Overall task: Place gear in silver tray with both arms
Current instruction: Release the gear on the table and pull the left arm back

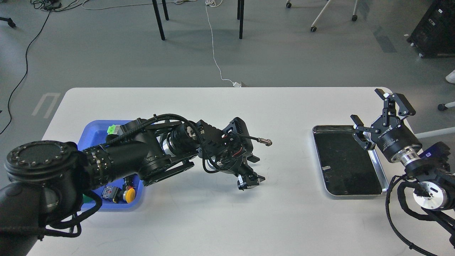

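1. Where the white table (pixel 220 217) meets its left edge, a blue plastic tray (pixel 93 131) is seen, largely covered by the left arm; small parts, among them a yellow round piece (pixel 128 195), are visible in its near corner.
2. Right of that tray, the left gripper (pixel 253 170) is held low over bare tabletop near the middle; whether its jaws are parted or closed cannot be told, as the fingers are dark and overlapping. No gear can be made out in it, nor picked out among the parts in the blue tray.
3. Between the left gripper and the silver tray (pixel 377 164), a wide stretch of open table surface is left clear.
4. Near the right table edge, the silver tray is laid flat, its dark floor bare.
5. Over the tray's far right corner, the right gripper (pixel 373 115) is raised with its jaws spread wide, nothing held between them.
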You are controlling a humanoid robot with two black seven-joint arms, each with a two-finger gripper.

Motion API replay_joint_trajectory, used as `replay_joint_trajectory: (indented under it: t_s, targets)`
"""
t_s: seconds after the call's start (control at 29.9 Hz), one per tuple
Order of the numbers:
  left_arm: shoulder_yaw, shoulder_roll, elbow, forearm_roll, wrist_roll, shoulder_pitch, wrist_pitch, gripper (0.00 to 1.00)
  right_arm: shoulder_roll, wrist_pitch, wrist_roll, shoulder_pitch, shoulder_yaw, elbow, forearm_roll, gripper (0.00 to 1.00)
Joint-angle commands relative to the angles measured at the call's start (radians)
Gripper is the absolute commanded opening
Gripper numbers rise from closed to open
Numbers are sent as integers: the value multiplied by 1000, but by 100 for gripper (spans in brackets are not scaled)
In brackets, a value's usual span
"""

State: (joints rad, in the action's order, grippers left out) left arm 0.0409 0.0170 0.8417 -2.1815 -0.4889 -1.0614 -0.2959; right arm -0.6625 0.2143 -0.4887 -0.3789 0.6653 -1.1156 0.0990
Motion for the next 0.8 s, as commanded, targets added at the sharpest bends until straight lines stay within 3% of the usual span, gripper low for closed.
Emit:
replay_joint_trajectory:
  t_s: [0.0,0.1,0.17,0.4,0.57,0.77]
  targets:
    - [129,84,60,72,0,0,20,89,0,2,0,0,-1,0,1,99]
    - [223,174,111,306,0,23,23,97,0,7,0,0,0,-3,1,99]
    - [257,247,163,501,0,69,30,97,0,7,0,1,-1,-3,1,99]
    - [486,409,309,1225,0,415,67,98,1,10,0,0,-9,-12,11,99]
    - [789,397,310,1273,0,690,58,98,0,10,0,-8,-16,-12,36,99]
    - [931,365,313,1275,0,880,57,98,-14,14,0,-58,-59,-21,269,99]
